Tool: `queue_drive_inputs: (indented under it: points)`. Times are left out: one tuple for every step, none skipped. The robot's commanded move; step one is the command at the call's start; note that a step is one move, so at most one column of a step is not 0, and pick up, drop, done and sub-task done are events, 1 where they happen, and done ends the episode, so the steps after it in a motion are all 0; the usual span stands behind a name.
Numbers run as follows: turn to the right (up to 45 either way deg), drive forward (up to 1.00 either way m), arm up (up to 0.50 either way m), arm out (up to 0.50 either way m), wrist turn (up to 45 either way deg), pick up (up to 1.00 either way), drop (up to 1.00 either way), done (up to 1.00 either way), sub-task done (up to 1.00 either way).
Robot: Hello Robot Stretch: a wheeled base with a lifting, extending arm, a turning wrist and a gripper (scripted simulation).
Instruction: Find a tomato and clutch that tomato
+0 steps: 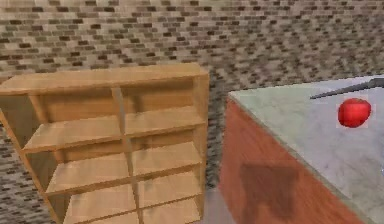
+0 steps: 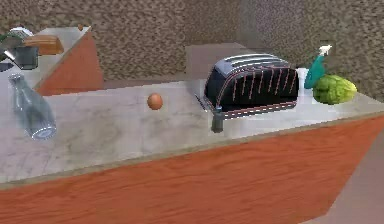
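Forward view: tomato at right edge, on counter | step — found, not yet approached | next: I'd drive alongside, then reach | jaws: cannot tell

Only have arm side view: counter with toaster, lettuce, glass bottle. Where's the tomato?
Observer: Forward view, right edge: a red tomato sits on a grey countertop.
Operator: Anything near it?
Observer: A thin dark utensil lies on the countertop just behind it.
Operator: What's on that view's left?
Observer: A wooden shelf unit stands against the brick wall.
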Motion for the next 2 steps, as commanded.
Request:
queue_drive_inputs:
  points:
    - [18.0,0.0,0.0,0.0,0.0,0.0,0.0,0.0,0.0]
    - [0.0,0.5,0.0,0.0,0.0,0.0,0.0,0.0,0.0]
